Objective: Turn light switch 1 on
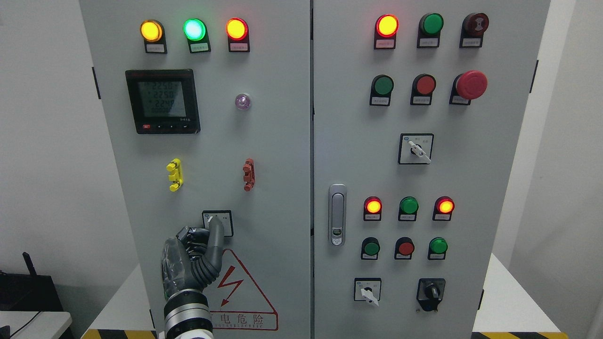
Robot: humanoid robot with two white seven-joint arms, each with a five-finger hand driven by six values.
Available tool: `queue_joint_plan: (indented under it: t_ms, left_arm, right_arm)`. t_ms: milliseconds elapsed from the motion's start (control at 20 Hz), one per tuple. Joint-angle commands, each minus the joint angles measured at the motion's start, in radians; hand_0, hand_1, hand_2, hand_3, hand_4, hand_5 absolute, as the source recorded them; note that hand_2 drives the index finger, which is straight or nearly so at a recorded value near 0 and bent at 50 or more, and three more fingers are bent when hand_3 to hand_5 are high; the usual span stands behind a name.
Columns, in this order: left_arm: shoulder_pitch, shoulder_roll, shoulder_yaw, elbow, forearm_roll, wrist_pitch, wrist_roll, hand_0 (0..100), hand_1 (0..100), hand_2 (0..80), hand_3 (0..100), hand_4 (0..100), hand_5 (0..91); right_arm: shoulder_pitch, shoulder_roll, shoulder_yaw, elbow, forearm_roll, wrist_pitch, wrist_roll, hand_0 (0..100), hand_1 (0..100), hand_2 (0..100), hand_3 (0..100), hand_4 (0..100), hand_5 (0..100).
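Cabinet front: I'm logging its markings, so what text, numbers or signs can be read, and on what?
"2250", "2249": roughly, on the meter screen; its other rows are blurred.
"电危险": on the red lightning warning triangle, partly hidden by the left hand.
Small labels under the lamps, buttons and switches: too small to read.

Small square rotary switch (219,220) with white faceplate and black frame, low on left cabinet door, above warning triangle; knob partly hidden behind fingers.
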Motion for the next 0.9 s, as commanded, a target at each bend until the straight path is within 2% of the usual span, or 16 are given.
queue_joint_plan:
  t_ms: [0,351,501,651,852]
  left_arm:
    - [0.000,0.000,0.000,0.001,0.006,-0.003,-0.001,53,37,62.3,75,77,62.5]
    - [-0.001,0.000,-0.003,0.001,0.022,-0.003,-0.007,57,33,63.1,76,77,63.0]
    - [-0.004,0.000,-0.005,0.001,0.023,-0.003,-0.013,60,27,63.5,76,77,63.1]
    - [-0.004,0.000,-0.005,0.000,0.025,-0.003,-0.015,55,24,63.6,76,77,63.1]
    - [-0.004,0.000,-0.005,0.000,0.025,-0.003,-0.015,49,26,63.6,76,77,63.2]
  right_arm:
    - [0.000,-0.001,0.017,0.000,-0.025,0.000,0.000,12,39,0,0,0,0]
    - [0.000,-0.001,0.017,0.000,-0.025,0.000,0.000,12,39,0,0,0,0]
    - [0.000,0.001,0.017,0.000,-0.025,0.000,0.000,12,39,0,0,0,0]
    - [0.000,0.001,0.017,0.000,-0.025,0.000,0.000,12,39,0,0,0,0]
    - [0.000,0.001,0.017,0.000,-0.025,0.000,0.000,12,39,0,0,0,0]
